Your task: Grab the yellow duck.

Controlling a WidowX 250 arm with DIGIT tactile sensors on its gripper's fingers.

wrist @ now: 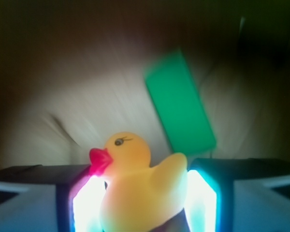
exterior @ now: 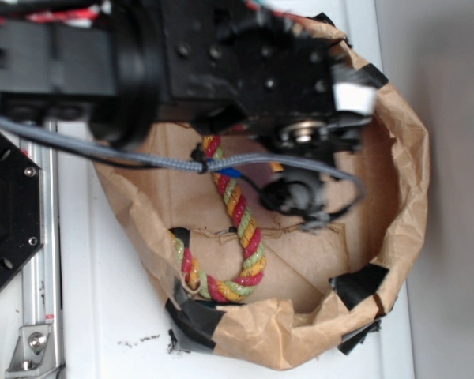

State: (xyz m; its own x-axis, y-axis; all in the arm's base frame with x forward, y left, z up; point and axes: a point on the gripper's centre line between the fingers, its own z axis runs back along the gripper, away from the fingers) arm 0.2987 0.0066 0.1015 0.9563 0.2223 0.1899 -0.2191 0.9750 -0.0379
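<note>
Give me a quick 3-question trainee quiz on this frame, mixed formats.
1. True or false: in the wrist view the yellow duck sits between the claw fingers.
2. Multiple choice: the green block is A) behind the duck, B) in the claw, C) outside the paper bag.
3. Fill in: in the exterior view, the object lying on the paper bag floor is a twisted ____.

Key: 1 true; 2 A; 3 rope.

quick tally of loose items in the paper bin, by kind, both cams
yellow duck: 1, between the end effector fingers
green block: 1
twisted rope: 1
Total: 3
</note>
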